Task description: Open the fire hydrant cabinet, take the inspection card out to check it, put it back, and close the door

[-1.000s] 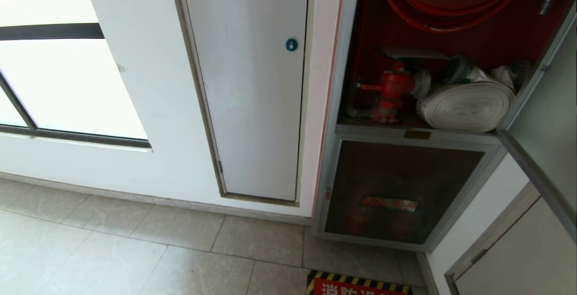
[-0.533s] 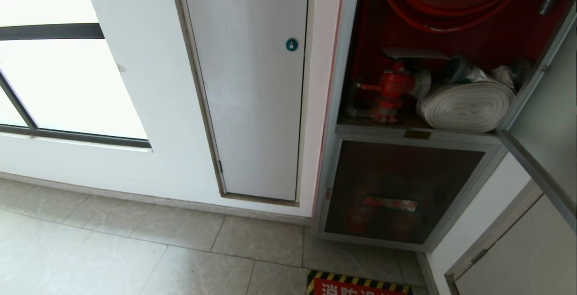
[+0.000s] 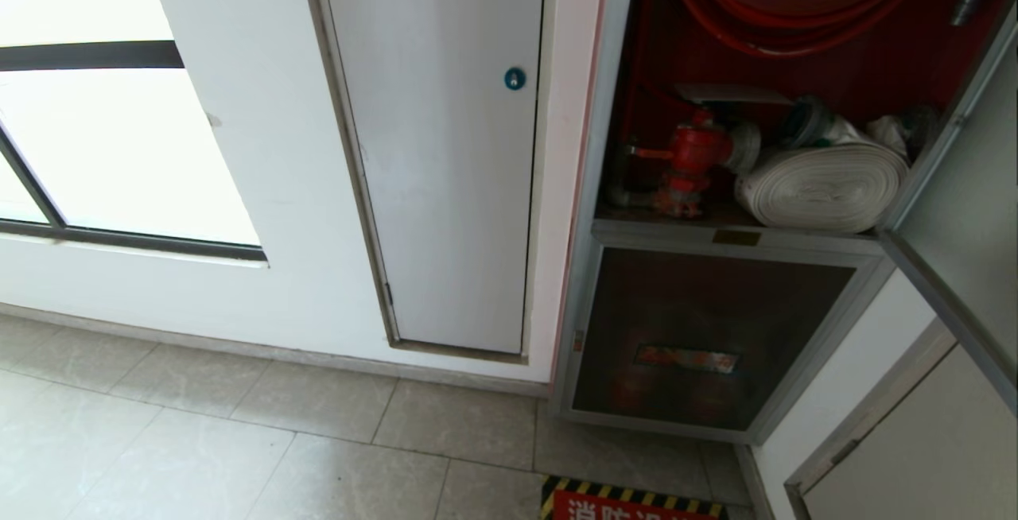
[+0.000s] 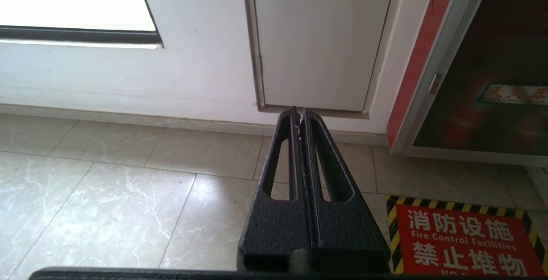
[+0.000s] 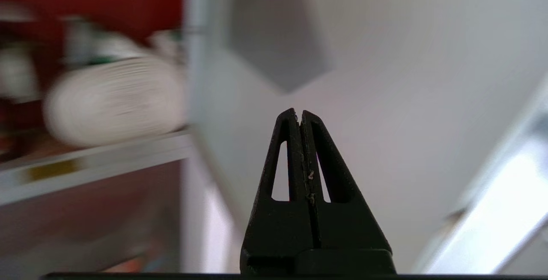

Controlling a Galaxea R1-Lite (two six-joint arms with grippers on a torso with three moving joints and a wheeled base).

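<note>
The fire hydrant cabinet [image 3: 592,186] stands open, red inside, with a red hose reel [image 3: 795,3], a red valve [image 3: 692,150] and a white rolled hose [image 3: 819,186]. The inspection card [image 3: 732,94] lies flat as a pale sheet just above the valve. The door [image 3: 970,210] is swung out to the right. My right gripper [image 5: 299,113] is shut and empty, facing the door's pale inner face [image 5: 385,78], with the rolled hose [image 5: 115,100] off to one side. My left gripper [image 4: 299,111] is shut and parked low, pointing at the wall base. Neither gripper shows in the head view.
A white panel [image 3: 445,146] with a blue round lock [image 3: 514,78] sits left of the cabinet. Below the open compartment is a dark glass panel [image 3: 708,337] with a red label. A red floor sign [image 4: 462,241] with a striped border lies before the cabinet. A window [image 3: 103,146] is at far left.
The head view is almost the same throughout; only the open door's lower edge has shifted slightly.
</note>
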